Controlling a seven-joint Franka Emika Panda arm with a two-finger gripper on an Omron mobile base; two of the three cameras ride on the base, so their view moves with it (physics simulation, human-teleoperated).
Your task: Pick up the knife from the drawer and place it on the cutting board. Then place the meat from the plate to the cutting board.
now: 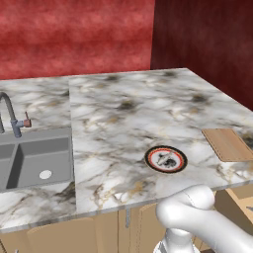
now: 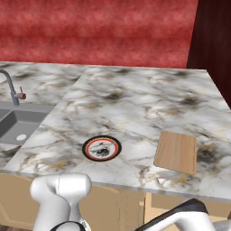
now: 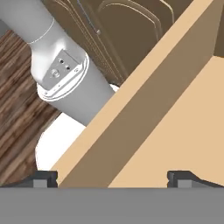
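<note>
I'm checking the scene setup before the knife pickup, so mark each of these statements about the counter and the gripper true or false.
1. The meat lies on the plate. True.
2. The cutting board already carries the knife. False: its top is bare wood.
3. The plate sits between the sink and the cutting board. True.
4. The gripper is clamped on something. False: its fingertips stand wide apart over the drawer, holding nothing.
5. The cutting board overlaps the plate. False: bare marble counter separates them.
</note>
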